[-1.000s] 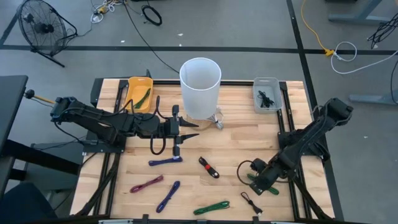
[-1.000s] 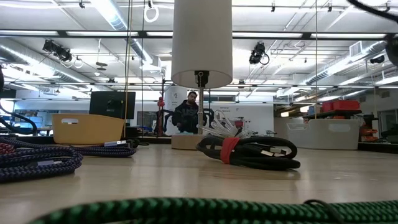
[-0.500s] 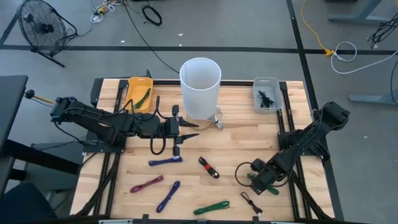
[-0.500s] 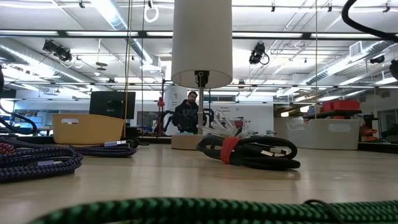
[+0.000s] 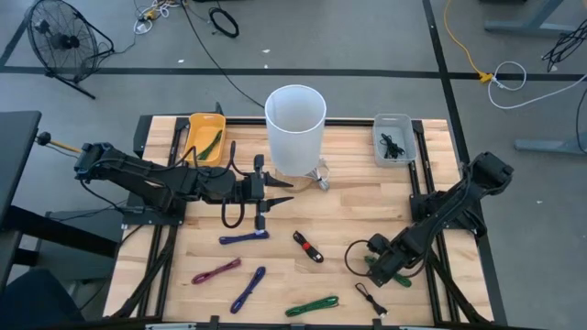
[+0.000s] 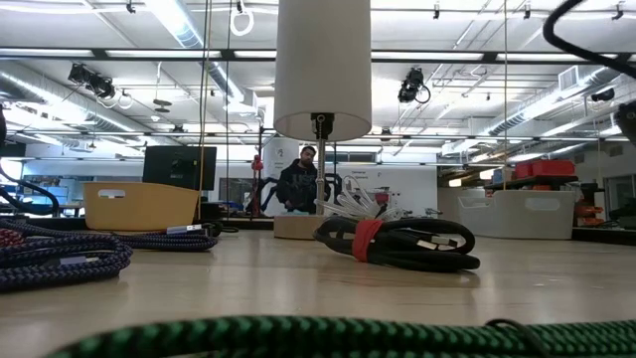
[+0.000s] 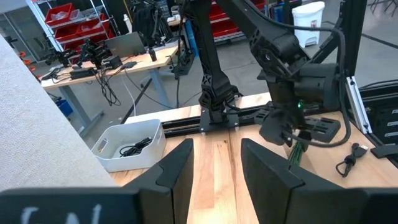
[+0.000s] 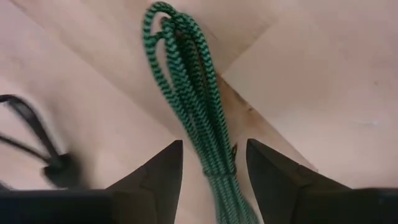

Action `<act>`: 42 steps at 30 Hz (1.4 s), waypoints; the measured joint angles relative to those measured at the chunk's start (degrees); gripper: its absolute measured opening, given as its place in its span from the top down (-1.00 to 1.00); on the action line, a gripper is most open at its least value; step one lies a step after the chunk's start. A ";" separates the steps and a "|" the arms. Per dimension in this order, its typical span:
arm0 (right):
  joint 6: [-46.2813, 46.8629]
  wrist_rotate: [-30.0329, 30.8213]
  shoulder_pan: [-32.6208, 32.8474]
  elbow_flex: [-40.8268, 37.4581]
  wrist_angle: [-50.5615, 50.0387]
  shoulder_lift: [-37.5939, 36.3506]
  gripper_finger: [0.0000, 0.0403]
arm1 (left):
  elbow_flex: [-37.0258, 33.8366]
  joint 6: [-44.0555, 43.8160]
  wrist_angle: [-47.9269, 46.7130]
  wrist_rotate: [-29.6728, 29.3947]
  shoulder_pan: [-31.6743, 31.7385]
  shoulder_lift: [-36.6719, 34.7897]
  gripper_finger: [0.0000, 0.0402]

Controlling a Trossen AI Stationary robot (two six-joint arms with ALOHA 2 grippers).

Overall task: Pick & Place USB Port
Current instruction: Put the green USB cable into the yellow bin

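Observation:
A coiled green braided cable point(image 8: 186, 81) lies flat on the wood near the table's right near corner point(image 5: 398, 279). My right gripper point(image 8: 214, 144) hovers over it point(image 5: 383, 266), open, pointing down, one finger on each side of the bundle without touching it. My left gripper point(image 5: 282, 192) is open and waits level at mid-table beside the white cylinder point(image 5: 295, 128); the left wrist view point(image 7: 216, 144) looks across at the right arm. A yellow bin point(image 5: 204, 137) at the far left holds a green cable. A clear bin point(image 5: 394, 139) at the far right holds a black one.
Other coiled cables lie on the near half: blue point(image 5: 243, 238), black with a red tie point(image 5: 309, 246), magenta point(image 5: 215, 271), another blue point(image 5: 248, 289), green point(image 5: 312, 305), and a small black one point(image 5: 370, 298). A person stands in the room beyond the table point(image 6: 298, 184).
My right arm has sunk a little and shifted slightly toward the table's left over the green cable. The cables have stayed in place.

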 joint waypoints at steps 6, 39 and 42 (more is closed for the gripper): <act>-5.35 -1.71 -0.10 0.20 1.75 4.61 0.14 | 0.00 0.00 -0.03 0.00 0.00 0.00 0.30; -66.71 54.07 -12.62 27.81 10.12 -6.77 0.96 | 0.00 -0.04 0.07 0.01 -0.01 0.00 0.30; -77.64 54.62 -14.98 27.74 21.44 -6.75 0.96 | 0.00 -0.04 0.09 0.01 -0.01 0.00 0.30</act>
